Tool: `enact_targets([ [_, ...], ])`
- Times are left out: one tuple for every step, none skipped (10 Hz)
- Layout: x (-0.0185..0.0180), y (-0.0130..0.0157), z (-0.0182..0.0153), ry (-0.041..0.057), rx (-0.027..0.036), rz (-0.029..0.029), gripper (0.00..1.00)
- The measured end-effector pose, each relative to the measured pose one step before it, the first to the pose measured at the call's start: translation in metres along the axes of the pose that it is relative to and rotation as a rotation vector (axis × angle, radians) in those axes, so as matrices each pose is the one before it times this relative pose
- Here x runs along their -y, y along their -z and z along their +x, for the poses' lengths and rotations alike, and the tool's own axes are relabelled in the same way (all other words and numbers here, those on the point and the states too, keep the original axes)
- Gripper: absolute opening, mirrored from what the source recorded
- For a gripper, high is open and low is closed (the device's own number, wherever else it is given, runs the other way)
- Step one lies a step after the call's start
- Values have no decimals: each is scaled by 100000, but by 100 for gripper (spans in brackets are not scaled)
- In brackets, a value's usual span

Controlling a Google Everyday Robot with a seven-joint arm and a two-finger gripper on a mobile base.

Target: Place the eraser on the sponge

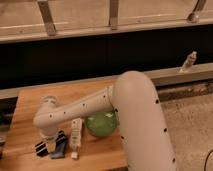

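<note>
Wood makes up the tabletop (20,125), which is cut off by the left and bottom edges. Nearest the bottom, the claw (50,146) is seen hanging from the wrist, low over the front left part of the tabletop. Whether it is released or clenched cannot be told, as its dark parts merge with what lies under it. The sponge (60,149), a blue-grey pad, is half hidden directly beneath the claw. A black shape with white stripes, taken to be the eraser (41,147), is seen just left of the sponge at the claw; whether it is held or rests on the wood cannot be told. Just right of the sponge, a long white remote-like device (76,132) is laid lengthwise, its near end pointing to the bottom edge. Beyond it a round green bowl (100,125) is partly covered by the white arm (135,115), which fills the lower right and is cut off below. Farther back, a pale ledge (170,75) is seen, with a small bottle-like object (188,62) on it, too blurred to name. Behind that, a dark band and metal rail posts (47,17) are cut off at the top.
</note>
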Motion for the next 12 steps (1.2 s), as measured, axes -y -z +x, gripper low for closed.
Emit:
enact_targets([
  [-93, 133, 56, 511, -608, -47, 0],
  [-378, 35, 193, 382, -478, -693, 0],
  [-67, 70, 30, 91, -110, -232, 0],
  [24, 36, 15, -61, 25, 6, 0],
  [19, 18, -16, -75, 75, -11, 2],
  [17, 9, -13, -48, 48, -4, 10],
  [7, 8, -3, -37, 28, -1, 18],
  [15, 20, -11, -71, 72, 5, 24],
  [13, 13, 7, -62, 35, 14, 31],
  [45, 32, -68, 212, 82, -38, 40],
  [314, 170, -157, 1337, -188, -6, 50],
  [749, 238, -466, 1863, -32, 822, 60],
])
